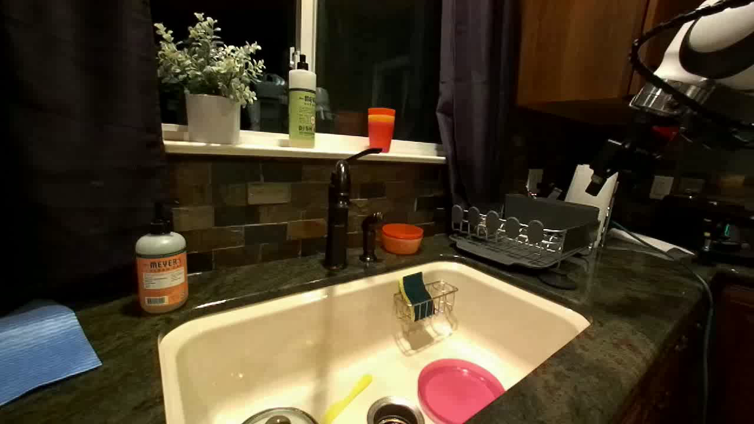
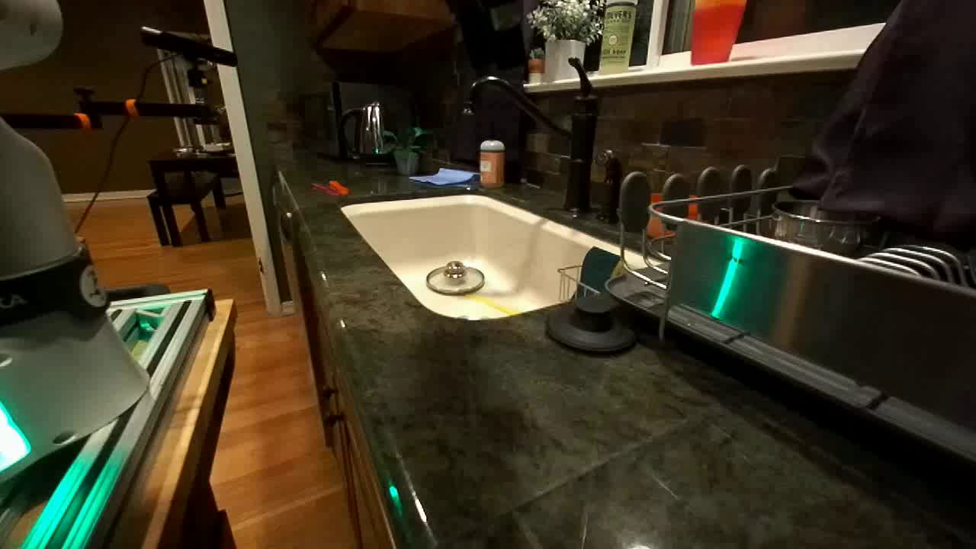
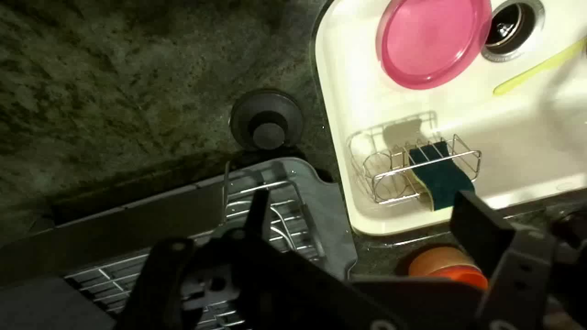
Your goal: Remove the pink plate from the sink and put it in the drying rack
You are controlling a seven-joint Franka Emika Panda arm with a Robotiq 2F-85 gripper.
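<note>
While my gripper hangs spread, the pink plate at the sink's near right looks light, stiff and slippery, so I would pinch its raised far rim.

The plate is pink, sink cream, rack grey, counter mottled.

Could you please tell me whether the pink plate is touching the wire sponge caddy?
Apart: the wrist view shows a bare strip of the sink between the pink plate and the wire sponge caddy.
</note>
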